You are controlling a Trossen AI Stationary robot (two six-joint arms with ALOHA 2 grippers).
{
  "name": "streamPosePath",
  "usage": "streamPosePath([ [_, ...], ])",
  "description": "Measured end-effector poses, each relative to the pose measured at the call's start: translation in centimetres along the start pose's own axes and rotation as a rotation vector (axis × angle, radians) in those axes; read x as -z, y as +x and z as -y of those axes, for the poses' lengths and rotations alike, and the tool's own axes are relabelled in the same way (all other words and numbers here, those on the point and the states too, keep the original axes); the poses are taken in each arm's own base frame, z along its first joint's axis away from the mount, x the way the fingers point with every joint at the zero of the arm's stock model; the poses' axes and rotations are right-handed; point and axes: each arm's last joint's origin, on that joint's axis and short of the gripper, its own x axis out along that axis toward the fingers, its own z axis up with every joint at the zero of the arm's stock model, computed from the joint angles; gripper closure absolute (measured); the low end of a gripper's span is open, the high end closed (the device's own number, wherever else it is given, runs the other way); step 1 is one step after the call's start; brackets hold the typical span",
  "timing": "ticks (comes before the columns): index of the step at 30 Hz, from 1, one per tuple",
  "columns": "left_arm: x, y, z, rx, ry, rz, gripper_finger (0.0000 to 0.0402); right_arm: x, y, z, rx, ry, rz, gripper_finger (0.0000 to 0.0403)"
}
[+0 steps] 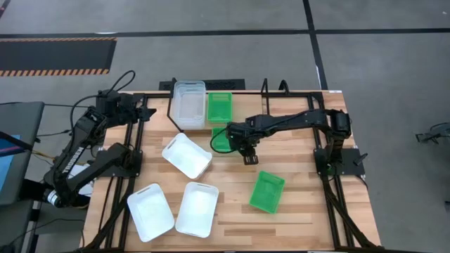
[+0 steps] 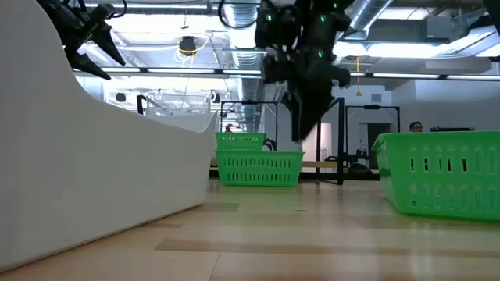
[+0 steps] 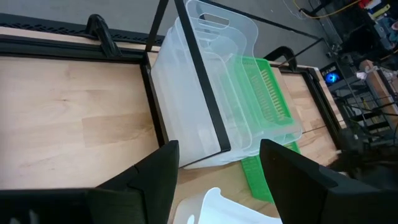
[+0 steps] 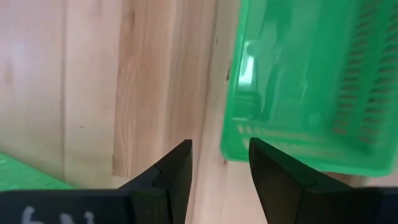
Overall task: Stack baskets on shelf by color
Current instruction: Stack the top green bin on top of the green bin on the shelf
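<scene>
The right claw (image 1: 249, 159) hangs over the middle of the tabletop (image 1: 302, 211), fingers parted to a moderate gap and holding nothing. Its wrist camera shows bare wood between the fingertips, with the rim of a green basket (image 1: 267, 191) just past them.

That is the relation that counts. The loose green basket lies just beyond the claw toward the front edge and a little to the robot's right, near but not touching. Its long axis runs slightly skewed to the tabletop's edges, and it is an end wall that faces the fingers. The judgement here: the claw needs only a short shift forward to straddle that wall.

Behind the claw, toward the back edge, a second green basket (image 1: 222, 139) sits on the wood just beside the arm's wrist. Farther back, the third green basket (image 1: 219, 106) is already on the shelf (image 1: 266, 88), right beside the clear baskets (image 1: 189, 104) stacked there.

Off to the claw's left, three white baskets (image 1: 187, 155) lie loose on the tabletop.

The left claw (image 3: 214, 163) waits at the back left corner, fingers about half open and empty, well apart from the loose green basket. The right arm is plainly the nearer one.
</scene>
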Motion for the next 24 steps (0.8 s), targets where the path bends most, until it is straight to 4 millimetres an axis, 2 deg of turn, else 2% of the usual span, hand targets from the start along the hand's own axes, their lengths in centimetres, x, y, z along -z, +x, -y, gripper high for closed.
streamPosePath([
  [7,0.0,0.0,0.0,-0.007,-0.001,0.005,0.0189,1.3,2.1,-0.6,-0.016,0.06,-0.035,0.0227],
  [11,0.0,0.0,0.0,-0.008,-0.014,0.005,0.0189,0.7,1.9,-1.7,-0.086,0.08,0.008,0.0231],
  [13,0.0,0.0,0.0,-0.008,-0.02,0.005,0.0189,0.0,1.3,-2.6,-0.163,0.082,0.036,0.0232],
  [17,0.0,0.0,0.0,-0.008,-0.023,0.006,0.0189,-2.8,-1.6,-4.1,-0.313,0.003,0.196,0.0234],
  [21,0.0,0.0,0.0,-0.008,-0.041,0.006,0.0189,-4.2,-3.9,-4.3,-0.215,-0.113,0.257,0.0235],
  [24,0.0,0.0,0.0,-0.008,-0.049,0.005,0.0189,-3.7,-4.3,-3.5,-0.141,-0.167,0.195,0.0235],
])
